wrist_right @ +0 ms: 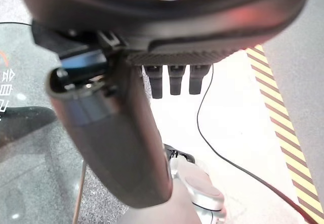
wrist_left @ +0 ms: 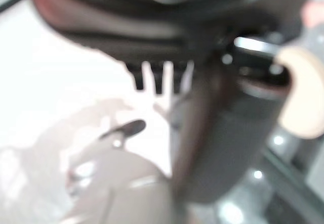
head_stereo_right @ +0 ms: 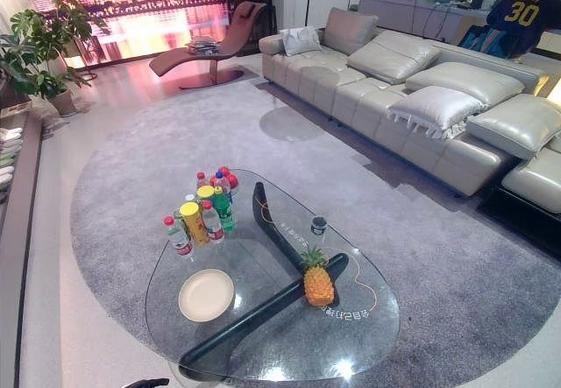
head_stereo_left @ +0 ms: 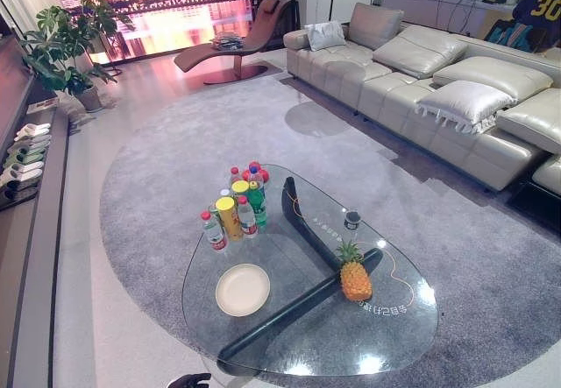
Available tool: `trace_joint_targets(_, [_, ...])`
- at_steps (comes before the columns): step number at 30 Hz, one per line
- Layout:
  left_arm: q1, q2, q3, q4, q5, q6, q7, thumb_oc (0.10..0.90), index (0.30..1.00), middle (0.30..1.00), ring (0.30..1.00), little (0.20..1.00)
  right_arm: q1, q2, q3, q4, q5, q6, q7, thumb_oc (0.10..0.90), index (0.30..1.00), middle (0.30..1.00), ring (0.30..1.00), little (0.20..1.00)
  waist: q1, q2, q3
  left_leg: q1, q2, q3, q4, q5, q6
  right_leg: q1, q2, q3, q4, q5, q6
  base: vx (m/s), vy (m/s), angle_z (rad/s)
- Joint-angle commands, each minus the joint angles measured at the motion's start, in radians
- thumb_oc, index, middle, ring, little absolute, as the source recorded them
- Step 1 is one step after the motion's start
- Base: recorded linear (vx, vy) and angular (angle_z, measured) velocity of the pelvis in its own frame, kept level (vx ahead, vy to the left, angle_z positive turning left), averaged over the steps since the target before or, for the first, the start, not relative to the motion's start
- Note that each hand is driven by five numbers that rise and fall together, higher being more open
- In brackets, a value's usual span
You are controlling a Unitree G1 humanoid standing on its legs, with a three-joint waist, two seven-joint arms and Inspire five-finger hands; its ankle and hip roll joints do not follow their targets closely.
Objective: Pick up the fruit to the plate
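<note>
The pineapple stands upright on the glass table, well right of the empty plate. Both hands, the left hand and the right hand, hang relaxed and empty. I'd approach first, then grip the body low.

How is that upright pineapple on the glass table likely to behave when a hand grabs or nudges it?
The orange-yellow pineapple with its green leafy crown stands upright on a narrow base, so a sideways nudge would probably tip it. The smooth oval glass table may let it slide. It looks stiff and fairly heavy; its rough skin should grip well.
</note>
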Motion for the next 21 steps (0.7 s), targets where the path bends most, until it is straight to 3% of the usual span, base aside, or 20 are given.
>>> trace_joint_targets(1, [-0.084,0.0,0.008,0.063,-0.008,-0.008,0.011,0.8,0.9,0.9,0.9,0.9,-0.1,0.001,0.041,0.061,-0.018,0.008,-0.016,0.8,0.9,0.9,0.9,0.9,0.013,-0.011,0.039,0.029,0.01,0.029,0.005,-0.056,0.02,0.007,-0.033,-0.038,0.004,-0.01,0.008,0.0,0.0,0.0])
trace_joint_targets(8, [-0.07,0.006,0.021,0.056,-0.032,0.0,0.01,0.8,0.9,0.9,0.9,0.9,-0.093,-0.004,0.042,0.048,-0.04,0.008,-0.012,0.8,0.9,0.9,0.9,0.9,0.017,-0.014,0.048,0.015,0.012,0.029,0.005,-0.046,0.016,-0.004,-0.031,-0.04,0.004,-0.001,0.011,0.06,-0.014,0.0])
trace_joint_targets(12, [-0.057,0.009,0.012,0.031,-0.075,0.003,0.027,0.8,0.9,0.9,0.9,0.9,-0.09,-0.008,0.067,0.022,-0.051,0.022,-0.008,0.8,0.9,0.9,0.9,0.9,0.018,-0.011,0.087,-0.037,0.011,0.022,0.005,-0.031,0.019,-0.054,-0.029,-0.034,0.004,0.009,0.007,-0.02,0.004,-0.02])
trace_joint_targets(21, [-0.162,0.007,-0.012,0.0,-0.167,0.022,0.055,0.8,0.9,0.9,0.9,0.9,-0.191,-0.03,0.11,-0.002,-0.028,0.041,-0.037,0.8,0.9,0.9,0.9,0.9,0.015,0.01,0.277,-0.248,-0.028,-0.041,0.005,0.016,0.039,-0.259,-0.009,0.009,0.004,0.06,-0.015,-0.18,0.025,0.04])
